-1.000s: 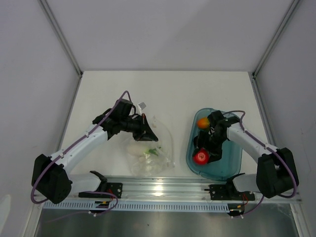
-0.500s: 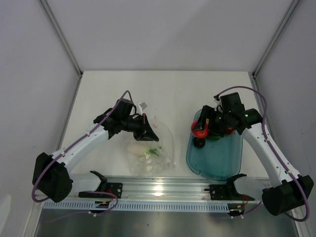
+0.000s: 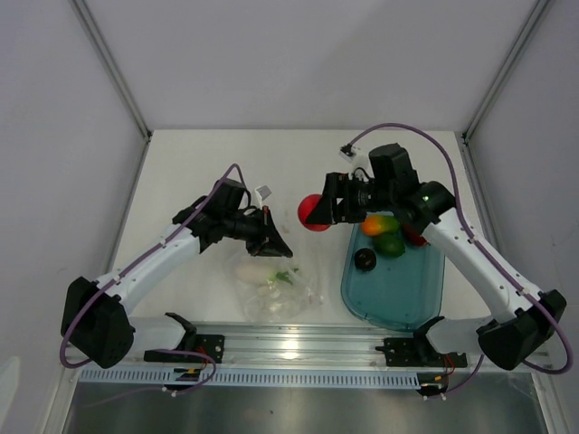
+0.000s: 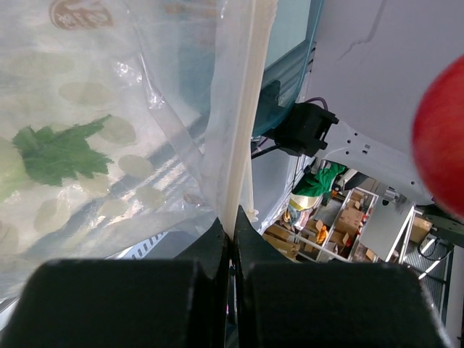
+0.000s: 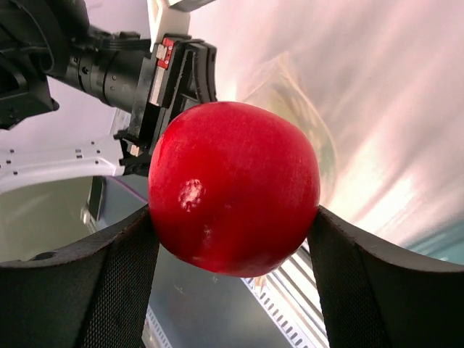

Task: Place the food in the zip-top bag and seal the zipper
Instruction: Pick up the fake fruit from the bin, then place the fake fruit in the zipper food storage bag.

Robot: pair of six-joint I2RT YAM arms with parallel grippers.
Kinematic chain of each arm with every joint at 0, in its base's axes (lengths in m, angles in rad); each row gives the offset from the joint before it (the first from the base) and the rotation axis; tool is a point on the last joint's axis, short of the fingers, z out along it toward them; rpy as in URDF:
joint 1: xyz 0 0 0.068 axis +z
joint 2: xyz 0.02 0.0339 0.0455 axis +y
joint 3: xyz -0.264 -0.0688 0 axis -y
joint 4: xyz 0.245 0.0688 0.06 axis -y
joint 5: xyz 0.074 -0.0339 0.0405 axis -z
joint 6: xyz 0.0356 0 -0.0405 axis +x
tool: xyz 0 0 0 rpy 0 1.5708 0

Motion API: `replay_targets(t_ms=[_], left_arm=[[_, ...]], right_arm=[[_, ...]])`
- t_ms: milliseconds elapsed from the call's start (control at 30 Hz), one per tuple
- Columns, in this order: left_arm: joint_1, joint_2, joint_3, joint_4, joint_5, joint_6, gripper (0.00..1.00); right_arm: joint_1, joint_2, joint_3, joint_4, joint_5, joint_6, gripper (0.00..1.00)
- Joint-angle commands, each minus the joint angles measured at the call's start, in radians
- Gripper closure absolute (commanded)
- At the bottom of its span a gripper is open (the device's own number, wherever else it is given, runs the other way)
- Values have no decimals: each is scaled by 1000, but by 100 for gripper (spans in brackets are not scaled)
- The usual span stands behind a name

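My right gripper is shut on the red tomato, held in the air between the teal tray and the bag; it fills the right wrist view. My left gripper is shut on the zip-top bag's mouth edge, pinching the pale zipper strip. The clear bag lies on the table with the white radish and its green top inside. An orange-yellow piece, a green piece and a dark purple piece lie in the tray.
The translucent teal oval tray sits at the right front. A metal rail runs along the near edge. White enclosure walls stand on the left, back and right.
My right gripper lifted the red tomato out of the teal tray and carried it left and up toward the bag. My left gripper stayed shut on the bag's edge.
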State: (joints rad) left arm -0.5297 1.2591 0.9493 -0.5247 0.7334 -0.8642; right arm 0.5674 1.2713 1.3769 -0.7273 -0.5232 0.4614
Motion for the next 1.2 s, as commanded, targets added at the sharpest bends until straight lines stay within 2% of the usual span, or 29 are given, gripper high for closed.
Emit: replay_targets(t_ms=[0,300,600,700,833,900,933,1167], left_arm=[[4,2,52,25,26,2,99],[2,-10,57,25,11,-12,99],[4,-17,89,37,-9,-29,100],[4,-13,92,46,-6,-35,99],[4,-10,95,54,-3,-42,99],[4,-10,98,57,-2,-44,99],[4,-9,101,60,0,-44,99],[4,-7,100,65,3,-47,100]], right_arm=[[43,52,42,51,-26,-29,97],[115,99,19,13,-31,-59,88],[129,109,10,-29,-4,-81,69],[129,114,4,-40,8,-82,58],[129,114,7,-46,31,-86,34],[131,117,7,-53,45,-86,16],[131,115,5,-54,49,-86,1],[131,109,10,-47,69,-83,1]])
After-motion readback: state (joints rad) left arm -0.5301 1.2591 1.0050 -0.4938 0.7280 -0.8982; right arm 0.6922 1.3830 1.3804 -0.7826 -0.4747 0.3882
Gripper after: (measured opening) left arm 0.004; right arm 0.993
